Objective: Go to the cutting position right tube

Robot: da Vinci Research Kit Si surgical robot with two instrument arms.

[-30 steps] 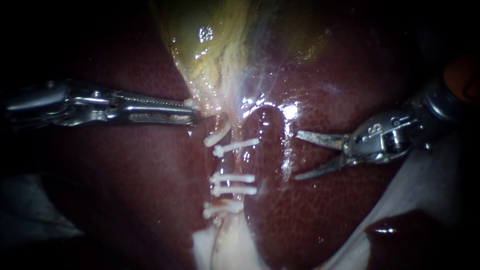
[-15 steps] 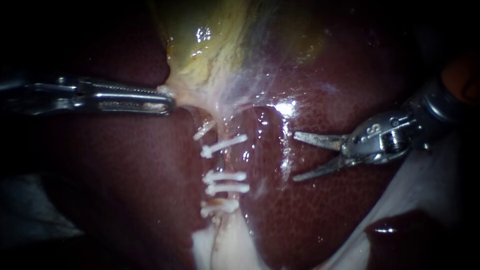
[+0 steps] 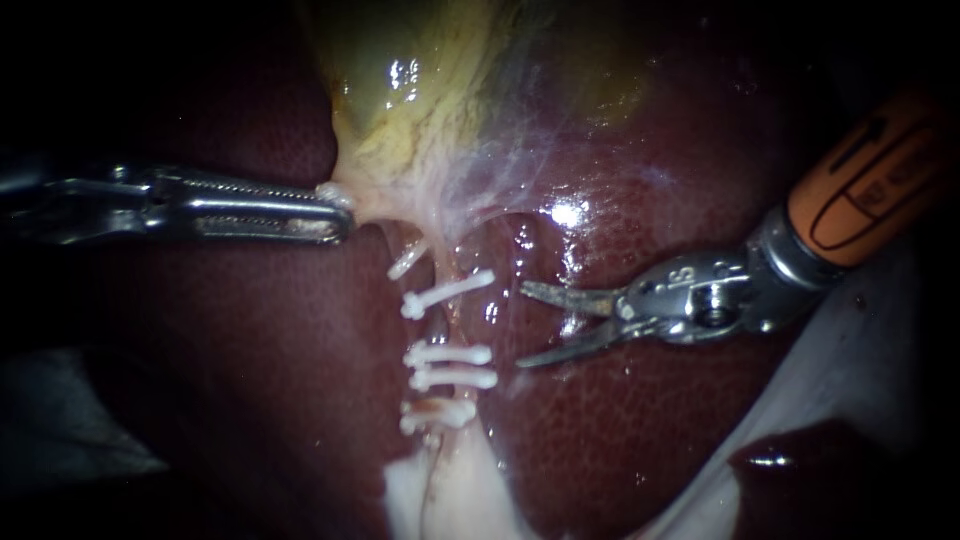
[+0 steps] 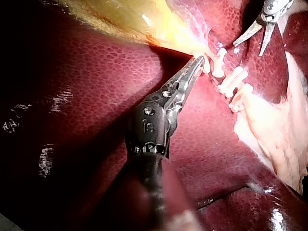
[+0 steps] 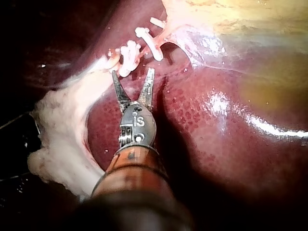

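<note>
**Status: right instrument [image 3: 523,325] being held open beside the tube [image 3: 452,322]**

On the left instrument [image 3: 335,208], the jaws are being clamped on pale tissue [image 3: 345,192] at the lower end of the gallbladder [image 3: 420,90], gripped from both sides. That tissue is being held stretched toward the left of the endoscope view, over the liver [image 3: 250,380]. The same grip is being shown in the left wrist view: jaw tips closed on the pale strand, just beside the nearest of the clips [image 3: 447,353].

On the right instrument, two thin blades are being held apart with a clear gap between them and nothing gripped. An orange section [image 3: 870,180] is being shown on its shaft behind the metal wrist.

The tube is being seen running down from the gallbladder between two liver lobes, crossed by five white clips. Which tube is the right one cannot be told from the endoscope view. An unclipped stretch is being shown between the second clip from the top and the pair below it. The open blades are being pointed at that stretch from the right, tips near the clip ends and apart from the tube. In the right wrist view the tips are being shown just short of the clips, one of them very near a clip. Contact there cannot be told.
</note>
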